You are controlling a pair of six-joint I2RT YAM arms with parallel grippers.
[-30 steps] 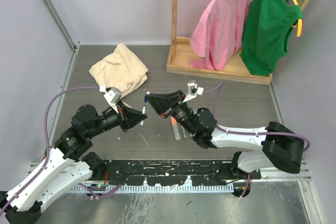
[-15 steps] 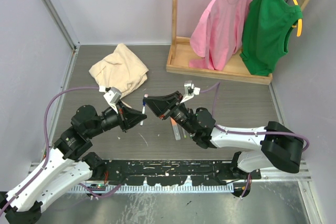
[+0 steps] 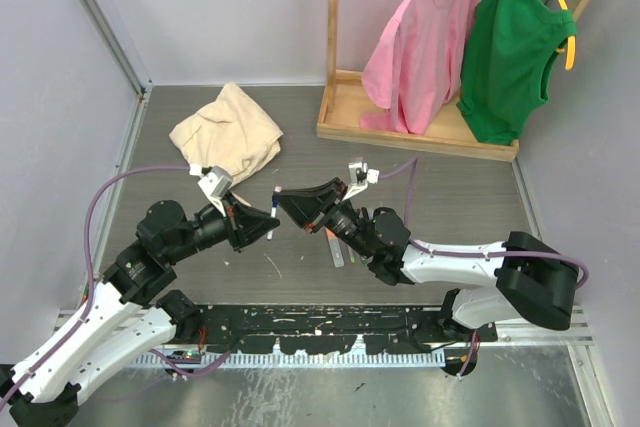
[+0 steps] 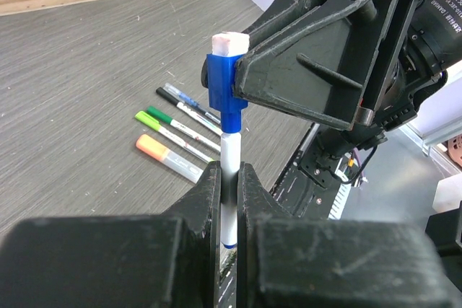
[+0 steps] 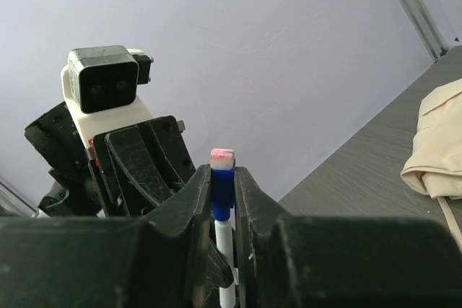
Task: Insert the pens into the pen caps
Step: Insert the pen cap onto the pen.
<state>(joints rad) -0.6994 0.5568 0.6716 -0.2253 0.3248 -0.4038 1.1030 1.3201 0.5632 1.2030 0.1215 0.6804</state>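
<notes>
Left wrist view: I am pinching one white pen [image 4: 229, 146] upright in my left gripper [image 4: 229, 178], with the jaws drawn narrow onto its barrel. My right gripper [image 5: 222, 182] is closing on the one blue cap [image 4: 222, 91], which is sitting over the pen's upper end. A short white stub tinged pink is showing above the cap; I cannot tell how deep the pen is seated. Both grippers are meeting in the air over the tabletop [image 3: 300, 137], near its middle, the left one just below the right.

Behind the held pen, the loose pens [image 4: 177, 131] are lying side by side on the tabletop. I am counting at least four: one with an orange end, two with green ends and one dark-ended; a fifth may be lying against them. From above they are lying under my right forearm, close to the near edge.

One beige cloth [image 3: 228, 137] is lying crumpled toward the far left corner. One wooden rack [image 3: 400, 127] is standing at the far right, carrying one pink shirt [image 3: 420, 37] and one green top [image 3: 510, 47]. Bare grey tabletop is showing between cloth and rack and along the far edge. Walls are closing the left, far and right edges.
</notes>
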